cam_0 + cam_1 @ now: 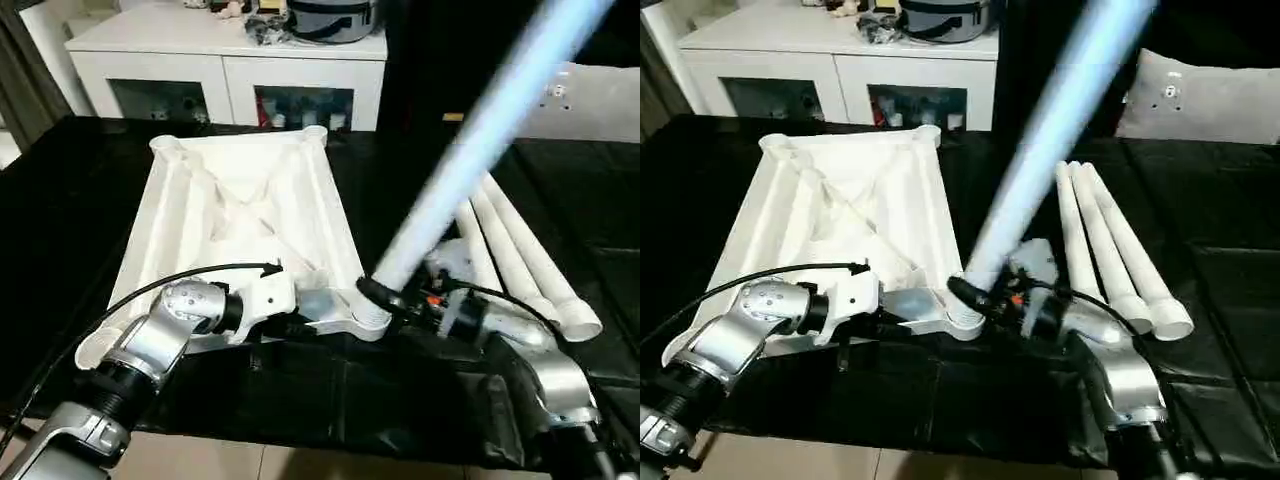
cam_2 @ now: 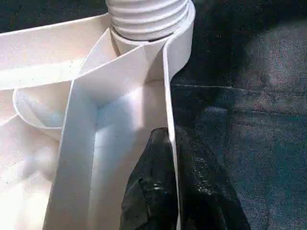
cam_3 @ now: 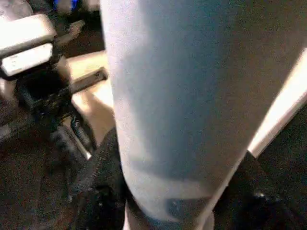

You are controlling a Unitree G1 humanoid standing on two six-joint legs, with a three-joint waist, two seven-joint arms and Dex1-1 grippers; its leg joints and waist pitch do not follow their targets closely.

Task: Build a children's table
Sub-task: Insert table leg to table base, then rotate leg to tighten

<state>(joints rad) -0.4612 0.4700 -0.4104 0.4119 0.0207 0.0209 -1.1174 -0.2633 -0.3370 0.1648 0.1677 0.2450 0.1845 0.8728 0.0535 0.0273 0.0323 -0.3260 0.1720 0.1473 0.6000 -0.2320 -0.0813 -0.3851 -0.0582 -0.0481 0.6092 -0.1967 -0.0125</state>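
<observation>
The white table top (image 1: 240,200) lies ribbed side up on the black cloth. One white leg (image 1: 470,150) stands tilted in its near right corner socket (image 1: 365,322), and the threaded end (image 2: 146,19) sits in the socket's mouth. My right gripper (image 1: 395,298) is shut on this leg just above the socket, with a black finger (image 3: 100,191) beside the leg (image 3: 177,96). My left gripper (image 2: 175,187) is shut on the table top's near rim, one finger (image 2: 151,191) inside the rim and the other outside. Three more legs (image 1: 520,260) lie side by side to the right.
A white cabinet (image 1: 230,70) with glass doors stands behind the work, with a grey pot on top. A grey cushion (image 1: 1200,100) lies at the back right. The black cloth (image 1: 350,390) ends close to me, with pale floor (image 1: 300,465) below.
</observation>
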